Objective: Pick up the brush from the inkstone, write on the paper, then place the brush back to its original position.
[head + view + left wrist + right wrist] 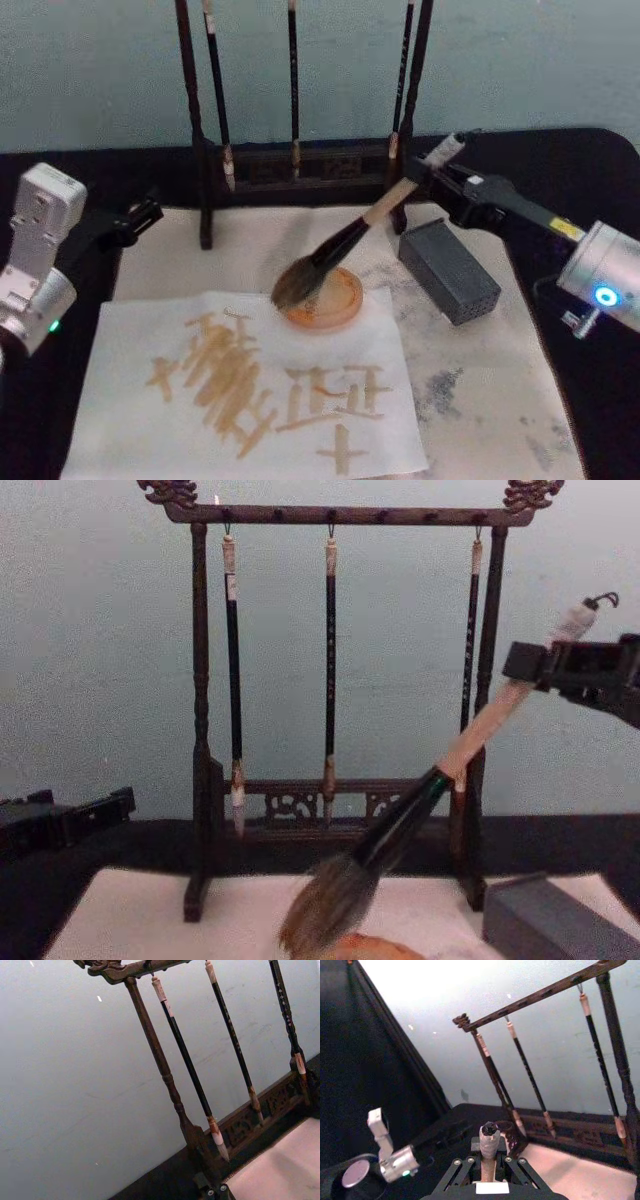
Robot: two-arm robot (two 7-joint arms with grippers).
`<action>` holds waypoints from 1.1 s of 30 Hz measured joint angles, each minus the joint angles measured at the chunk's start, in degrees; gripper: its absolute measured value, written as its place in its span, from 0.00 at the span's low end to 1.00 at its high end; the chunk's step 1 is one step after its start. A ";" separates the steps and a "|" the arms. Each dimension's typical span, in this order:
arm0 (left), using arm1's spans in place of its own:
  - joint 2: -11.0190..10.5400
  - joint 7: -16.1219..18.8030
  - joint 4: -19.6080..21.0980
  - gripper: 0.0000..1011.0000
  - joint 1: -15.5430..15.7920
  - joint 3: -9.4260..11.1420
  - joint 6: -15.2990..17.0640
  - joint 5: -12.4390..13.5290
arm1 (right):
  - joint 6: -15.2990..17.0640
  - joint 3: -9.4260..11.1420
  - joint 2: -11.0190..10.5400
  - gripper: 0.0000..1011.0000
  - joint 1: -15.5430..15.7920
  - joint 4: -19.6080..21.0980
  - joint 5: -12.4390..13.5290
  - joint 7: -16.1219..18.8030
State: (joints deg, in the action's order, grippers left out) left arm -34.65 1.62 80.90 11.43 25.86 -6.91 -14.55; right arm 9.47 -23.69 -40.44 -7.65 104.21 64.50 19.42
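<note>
My right gripper (425,172) is shut on the pale upper handle of the brush (345,240), which slants down to the left. Its bushy grey-brown bristles lie over the left rim of the round orange inkstone (335,298); I cannot tell whether they touch it. In the chest view the brush (420,795) hangs from the right gripper (535,668) down toward the inkstone (365,948). In the right wrist view the brush's whitish end (489,1136) stands between the jaws. The paper (130,400) lies in front, carrying tan brush strokes. My left gripper (140,215) is parked at the left edge.
A dark wooden brush rack (205,150) with three thin hanging brushes stands at the back. A grey block (450,270) lies right of the inkstone on the stained off-white mat (480,380). The table around it is black.
</note>
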 joint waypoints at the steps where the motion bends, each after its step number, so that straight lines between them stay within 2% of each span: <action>1: 0.00 0.00 0.00 0.99 0.00 0.00 0.00 0.00 | 0.07 -0.12 0.20 0.17 -0.37 -0.27 0.07 -0.13; 9: 0.00 0.00 0.00 0.99 0.00 0.00 0.00 0.00 | 0.96 -1.20 2.41 0.17 -4.24 -5.27 0.99 -1.48; 17: 0.00 0.00 0.00 0.99 0.00 0.00 0.00 0.00 | 1.85 -1.75 4.95 0.17 -7.89 -13.39 4.64 -0.14; 21: 0.00 0.00 0.01 0.99 0.00 0.00 0.00 0.00 | 2.29 -2.20 5.69 0.17 -9.32 -16.98 6.13 0.08; 33: 0.00 0.00 0.01 0.99 0.00 0.00 0.00 0.00 | 2.99 -2.85 6.30 0.17 -11.27 -22.91 9.10 0.94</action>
State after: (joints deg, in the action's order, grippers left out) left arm -34.65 1.62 80.90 11.43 25.86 -6.91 -14.55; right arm 12.46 -26.54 -34.13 -18.93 81.30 73.61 20.36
